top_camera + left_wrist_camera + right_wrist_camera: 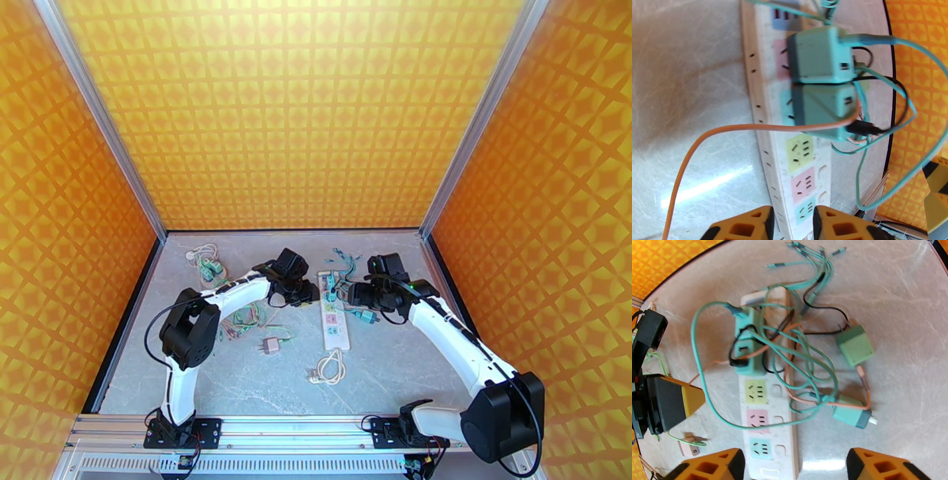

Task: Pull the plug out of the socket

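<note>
The socket [336,325] is a long white power strip [805,165] [768,425] lying mid-table. Two teal cube plugs [817,55] [821,108] sit side by side in its far outlets, seen in the right wrist view as one teal block [748,340] under tangled teal, orange and black cables. My left gripper [310,294] [790,225] hovers at the strip's left side, its yellow fingertips [746,227] a little apart over the strip's free outlets. My right gripper [353,296] [798,469] stands wide open at the right side of the strip's far half, holding nothing.
Two loose chargers lie right of the strip, a green cube [855,344] and a teal one with bare prongs [851,415] [366,316]. A small pinkish adapter [271,345] and the coiled white cord [330,368] lie nearer. Cable bundles [209,268] sit far left. Orange walls enclose the table.
</note>
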